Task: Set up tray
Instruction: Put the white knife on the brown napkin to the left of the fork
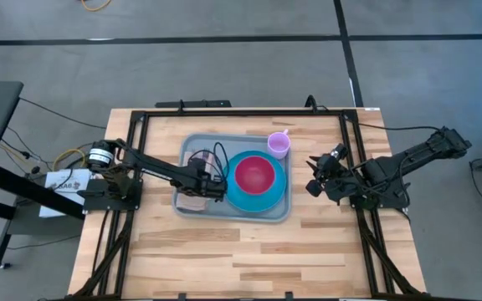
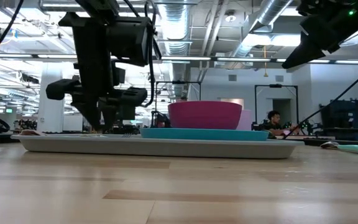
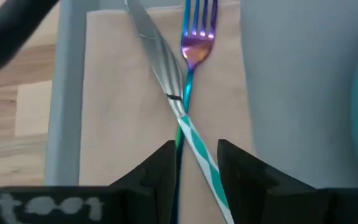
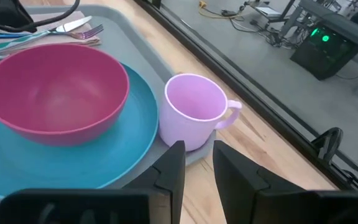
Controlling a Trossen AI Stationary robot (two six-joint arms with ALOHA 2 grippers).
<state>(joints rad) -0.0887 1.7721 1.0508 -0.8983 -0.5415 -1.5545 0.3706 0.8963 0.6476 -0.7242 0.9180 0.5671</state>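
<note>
The pale grey-blue tray (image 1: 192, 144) lies flat at the table's middle. It carries a blue plate (image 1: 234, 197) with a magenta bowl (image 1: 254, 174) standing in it. A pink mug (image 1: 279, 145) stands in the tray's far right corner. A beige napkin (image 3: 123, 124) lies on the tray's left part, with a knife (image 3: 157, 46) and a fork (image 3: 197, 31) crossed on it. My left gripper (image 3: 196, 149) is open, low over the napkin, with both handles running between its fingers. My right gripper (image 1: 312, 177) is open and hovers to the right of the tray, pointing at the mug (image 4: 194, 115). My left gripper comes from above onto the handle ends of the knife (image 3: 194, 140) and the fork (image 3: 180, 134), which lie flat on the napkin between its open fingers. I cannot tell whether a finger touches either handle.
Black frame rails run along the table's left, right and far sides (image 1: 354, 150). Bare wood lies near the tray toward the table's near edge (image 1: 241, 251). A teal object (image 2: 353, 149) lies on the table to the right in the low view. A person (image 2: 272, 121) sits in the room behind.
</note>
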